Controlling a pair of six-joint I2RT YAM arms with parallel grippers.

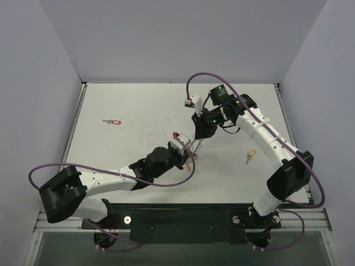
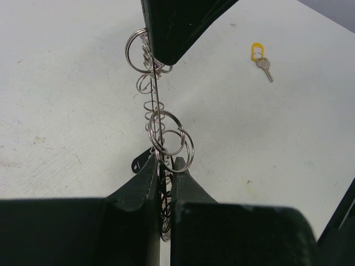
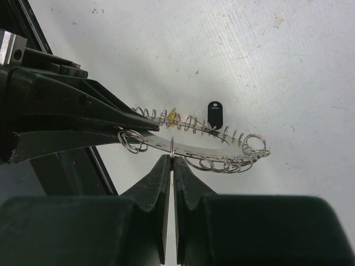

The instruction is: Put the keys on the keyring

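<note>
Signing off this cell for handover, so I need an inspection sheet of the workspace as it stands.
Surface: white table, faint scuffs.
Job's things: keyring held between both grippers; red key and yellow key loose on table; dark grey key beside the keyring.
Clutter: nothing seen.
Grippers: left gripper and right gripper both shut on keyring.
Cables: purple cables loop off each arm.
Surroundings: plain grey walls.

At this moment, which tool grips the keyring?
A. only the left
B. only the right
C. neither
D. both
D: the left wrist view shows the left tool closed on one edge of the keyring, and the right wrist view shows the right tool pinching its band.
</note>
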